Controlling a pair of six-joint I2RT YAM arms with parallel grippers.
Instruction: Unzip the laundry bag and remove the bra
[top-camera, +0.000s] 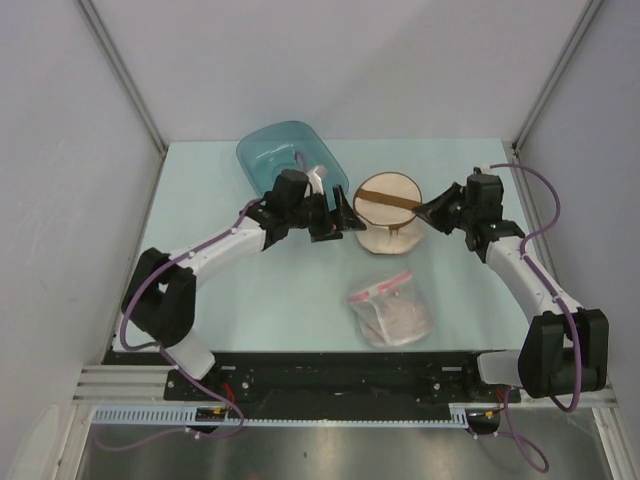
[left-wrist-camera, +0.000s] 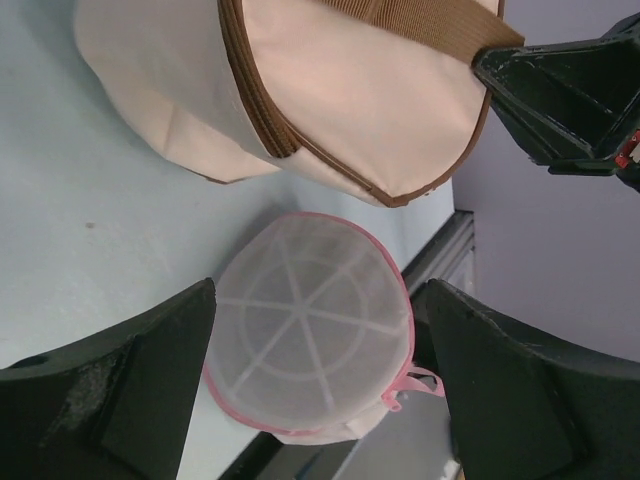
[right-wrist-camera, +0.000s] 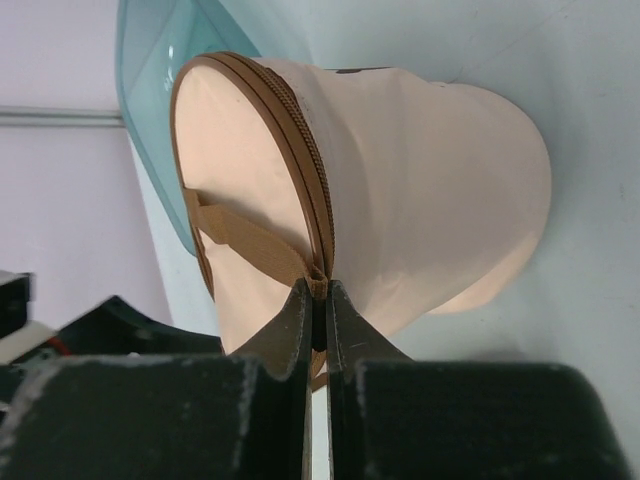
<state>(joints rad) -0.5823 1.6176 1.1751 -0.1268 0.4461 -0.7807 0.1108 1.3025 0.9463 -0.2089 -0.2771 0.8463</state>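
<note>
laundry bag (top-camera: 388, 212) mid-table, zip looks shut, strap on top | handling (est.): light, soft fabric shell, prob. slides/buckles when tugged, so brace the body, take hold at zip end | R gripper (right-wrist-camera: 318, 300) at bag's 3 o'clock, jaws pinched tight on bag's zip seam by strap end | L gripper (top-camera: 341, 218) at bag's 9 o'clock, jaws spread wide, holding nothing, just beside shell | bra not visible, prob. inside

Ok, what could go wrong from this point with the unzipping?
1. The left gripper is open beside the laundry bag, not holding it, so a pull may drag the whole bag instead of opening the zip.
2. The right gripper is shut where the brown strap meets the zip; it may be pinching strap rather than the pull tab, which I cannot make out.
</note>
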